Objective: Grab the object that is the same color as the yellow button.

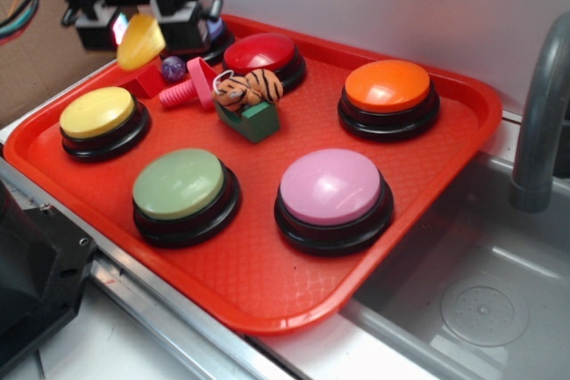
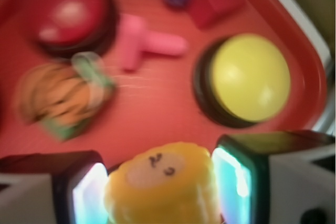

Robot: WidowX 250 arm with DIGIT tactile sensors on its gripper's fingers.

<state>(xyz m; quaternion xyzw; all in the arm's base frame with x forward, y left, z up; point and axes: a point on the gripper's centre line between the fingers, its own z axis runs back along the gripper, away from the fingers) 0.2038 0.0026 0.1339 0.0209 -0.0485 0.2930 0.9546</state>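
My gripper [image 1: 138, 28] hangs above the tray's far left corner, shut on the yellow toy corn cob [image 1: 141, 42]. The wrist view shows the corn cob [image 2: 165, 184] pinched between the two glowing pads [image 2: 231, 174], its flat end with dark marks facing the camera, lifted off the tray. The yellow button [image 1: 97, 114] with a domed top on a black base sits on the tray's left side, below and in front of the gripper. In the wrist view the yellow button [image 2: 250, 77] lies at the upper right.
The red tray [image 1: 267, 282] holds red [image 1: 260, 52], orange [image 1: 388, 86], pink [image 1: 330, 187] and light green [image 1: 179, 183] buttons. A pink bolt [image 1: 191, 88], purple ball [image 1: 173, 67], red block [image 1: 142, 82] and tiger toy on a green block [image 1: 249, 100] lie near the gripper. A sink and grey faucet [image 1: 543, 113] lie right.
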